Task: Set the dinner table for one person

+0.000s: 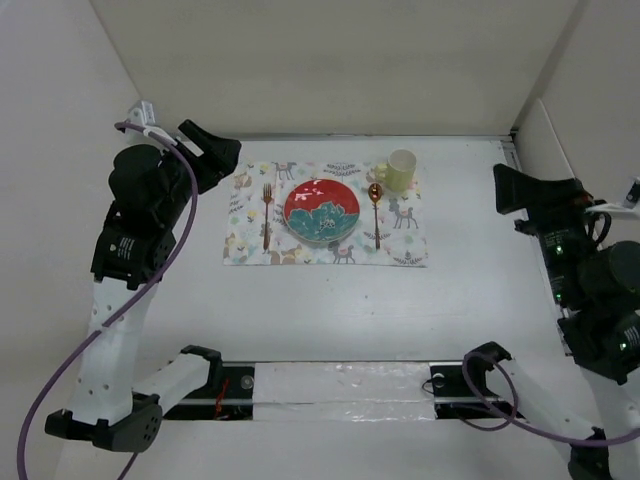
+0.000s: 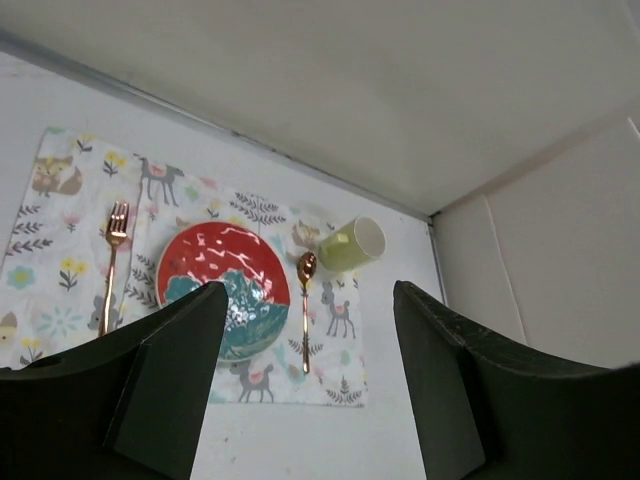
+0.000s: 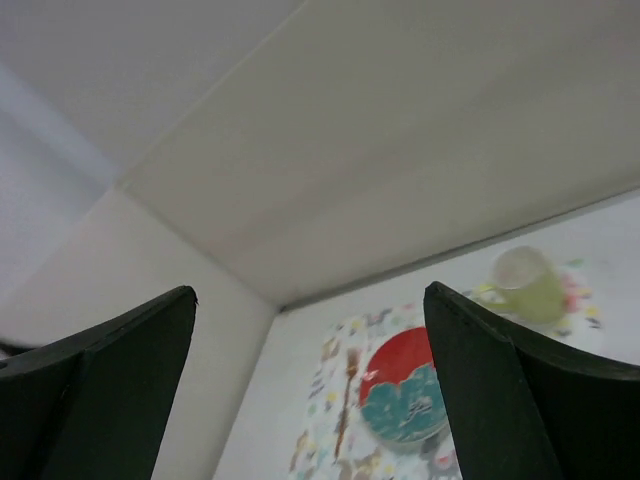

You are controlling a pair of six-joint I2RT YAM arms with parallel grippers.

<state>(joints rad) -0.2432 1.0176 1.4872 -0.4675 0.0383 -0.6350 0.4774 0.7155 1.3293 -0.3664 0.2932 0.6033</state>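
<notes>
Top external: setting looks complete, arms parked either side of the mat (image 1: 410, 250).
Under both arms the table (image 1: 330, 320) fills the view; the mat, at its far middle, holds fork (image 1: 267, 215), plate (image 1: 321, 211), spoon (image 1: 376, 212), cup (image 1: 398, 171). Both left gripper (image 2: 310, 292) and right gripper (image 3: 310, 292) gape, empty. We judge only withdrawal is left (nothing loose to place): move high, wide of the cup.

The top camera looks steeply down from behind over the whole matte white rectangular tabletop (image 1: 330, 310), while both wrist cameras, well back at opposite sides, look between dark fingers (image 2: 170, 390) at the same deer-printed cloth placemat (image 1: 402, 248).
</notes>
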